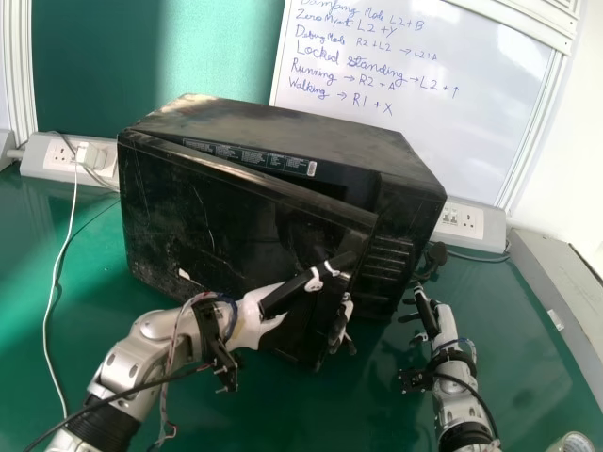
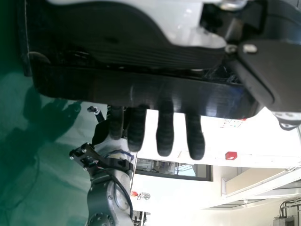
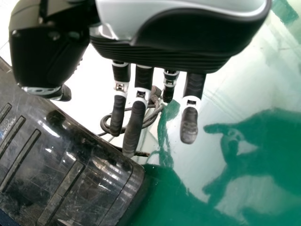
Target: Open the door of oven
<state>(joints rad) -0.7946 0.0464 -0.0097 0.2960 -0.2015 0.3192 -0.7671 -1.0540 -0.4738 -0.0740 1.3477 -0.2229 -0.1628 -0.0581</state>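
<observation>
A black oven (image 1: pixel 283 141) stands on the green table, its door (image 1: pixel 236 221) swung partly out, with a gap along the top and right edges. My left hand (image 1: pixel 259 315) is in front of the door, its fingers reaching to the door's right edge. In the left wrist view the left hand (image 2: pixel 164 132) has straight fingers extending past the door's edge (image 2: pixel 141 92). My right hand (image 1: pixel 433 315) is beside the oven's right front corner, apart from it. In the right wrist view the right hand (image 3: pixel 136 117) has relaxed fingers near the oven (image 3: pixel 70 174), holding nothing.
Socket strips (image 1: pixel 462 221) lie behind the oven on both sides, and a white cable (image 1: pixel 58 273) runs down the table's left. A dark cable (image 3: pixel 122 123) is coiled near the oven's right side. A whiteboard (image 1: pixel 415 104) stands behind.
</observation>
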